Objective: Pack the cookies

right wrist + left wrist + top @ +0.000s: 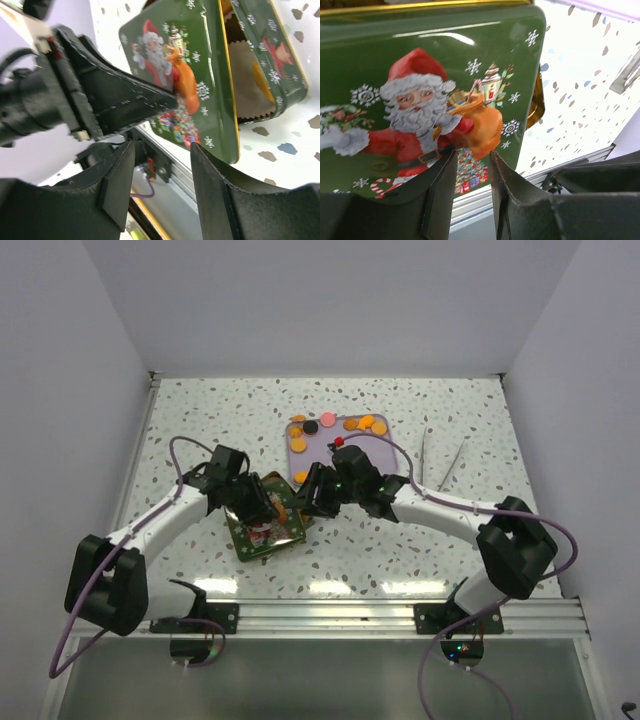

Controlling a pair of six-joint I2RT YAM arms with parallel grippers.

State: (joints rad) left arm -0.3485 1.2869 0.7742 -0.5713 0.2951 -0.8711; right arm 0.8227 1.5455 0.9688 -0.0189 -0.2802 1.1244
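Observation:
The cookies (365,424) lie on a purple tray (292,445) at the back middle: mostly orange rounds, plus a black one (311,426) and a pink one (328,419). A green Santa tin (262,538) sits in front of it. Its lid (420,90) lies askew on top of the base (280,60), which has a paper liner and an orange cookie (261,82) inside. My left gripper (470,157) is open, its tips pointing at the lid's painted face with nothing between them. My right gripper (160,145) is open and empty, just right of the lid (195,75).
Two thin metal tongs (440,455) lie on the speckled table to the right of the tray. The aluminium rail (330,615) runs along the near edge, close below the tin. White walls enclose the table on three sides.

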